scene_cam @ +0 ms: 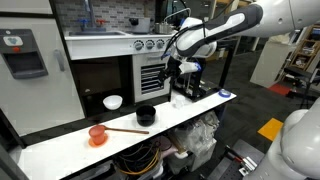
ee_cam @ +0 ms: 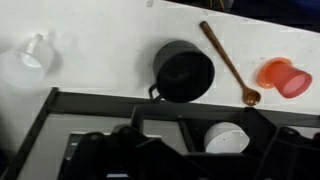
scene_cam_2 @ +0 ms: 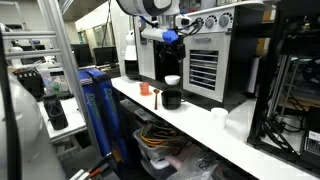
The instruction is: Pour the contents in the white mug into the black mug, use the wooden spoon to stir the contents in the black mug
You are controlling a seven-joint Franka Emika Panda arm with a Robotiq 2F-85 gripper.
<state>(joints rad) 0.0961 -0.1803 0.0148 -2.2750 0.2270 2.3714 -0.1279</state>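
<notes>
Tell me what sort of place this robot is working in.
Most likely a research lab with a mock kitchen: a range with knobs behind the white counter, loose cables underneath.

So the arm (scene_cam: 225, 30) reaches across up high, wrist bent downward. Its gripper (scene_cam: 184, 70) hangs there with the jaws spread wide and nothing between them.

No writing, brand, number or sign can be read in any view (everything is too small and soft for that). The knobs on the front of the machine (scene_cam: 150, 44) in an exterior view may carry marks, but they cannot be made out. In the wrist view, the white mug (ee_cam: 225, 138) and the black mug (ee_cam: 183, 72) show plain, unprinted sides
</notes>
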